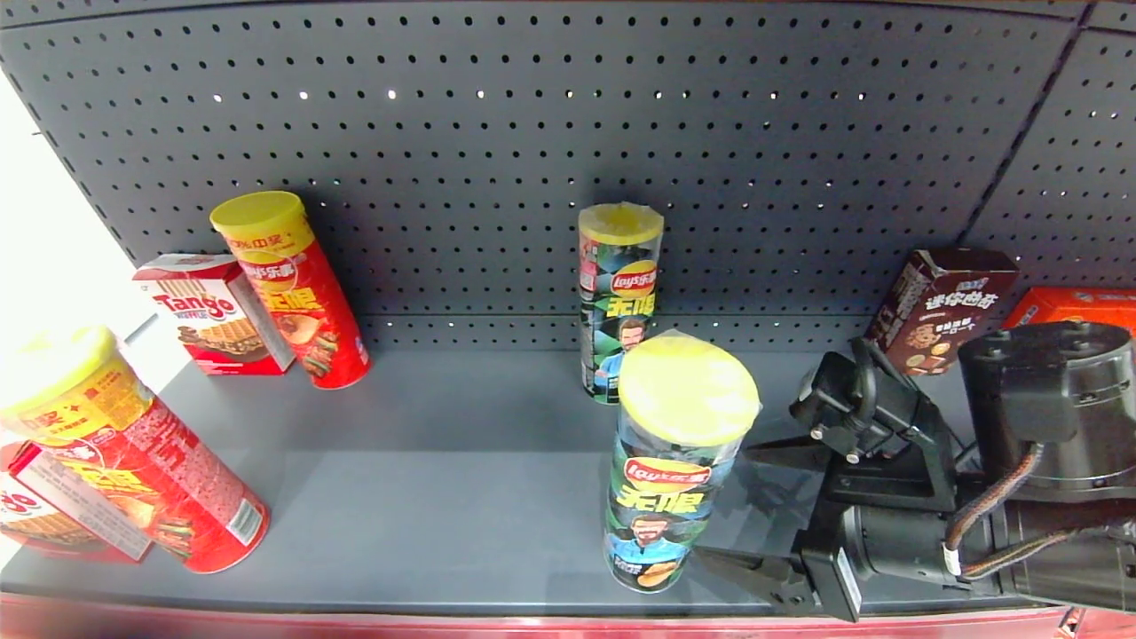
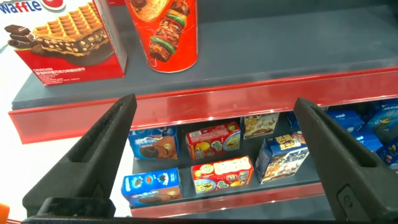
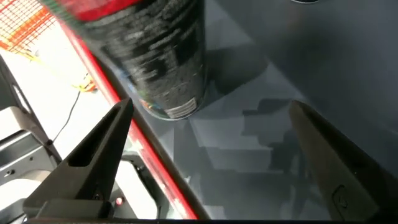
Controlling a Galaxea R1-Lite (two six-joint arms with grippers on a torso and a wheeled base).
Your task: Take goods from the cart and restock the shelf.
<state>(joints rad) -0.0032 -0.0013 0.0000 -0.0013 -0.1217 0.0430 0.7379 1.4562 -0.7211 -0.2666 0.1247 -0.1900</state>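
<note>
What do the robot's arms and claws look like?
The right arm is black and chunky, with a big round joint and a braided brown-and-black cable that has a white band near its end. The right gripper and left gripper each have two flat black fingers shaped like long wedges that narrow to a point.

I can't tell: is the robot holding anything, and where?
Nothing. The left pincer and right pincer are open and empty; the front chip can stands free.

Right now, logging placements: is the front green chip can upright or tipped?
Upright: the front can stands on its base on the shelf, yellow lid on top.
</note>
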